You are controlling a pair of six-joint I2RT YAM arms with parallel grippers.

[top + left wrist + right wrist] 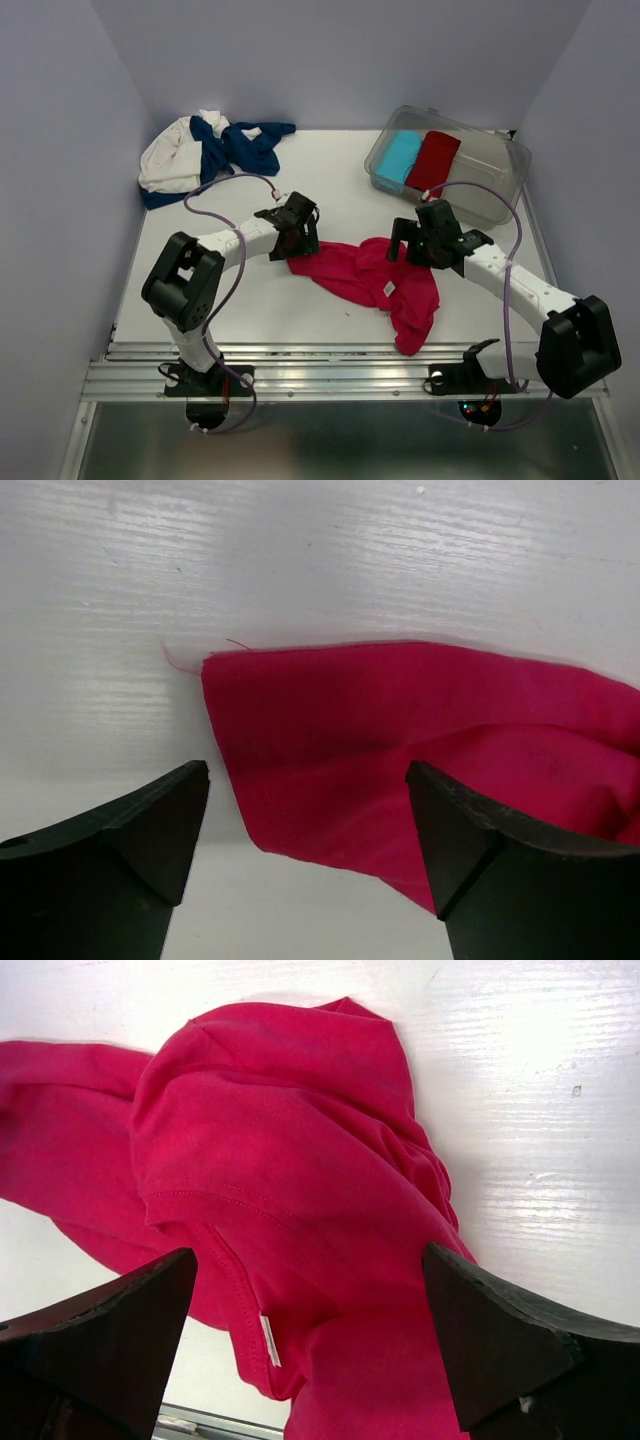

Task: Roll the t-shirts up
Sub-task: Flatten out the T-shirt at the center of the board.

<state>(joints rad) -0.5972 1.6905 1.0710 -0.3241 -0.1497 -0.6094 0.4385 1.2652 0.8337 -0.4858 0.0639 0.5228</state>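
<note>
Pink-red t-shirt (372, 280) lies crumpled and unrolled mid-table (330, 190), toward the near edge. Left gripper (305, 780) is spread open over its left hem, and right gripper (310, 1260) is open above its bunched right side; neither holds cloth. One navy t-shirt (245, 148) and one cream t-shirt (168, 162) are heaped far left, unrolled. Two rolls, light-blue roll (400, 157) and red roll (432, 160), sit in the clear bin (500, 175) far right. Judged: three shirts outstanding.

Both the left gripper (307, 780) and right gripper (310, 1255) gape.
</note>
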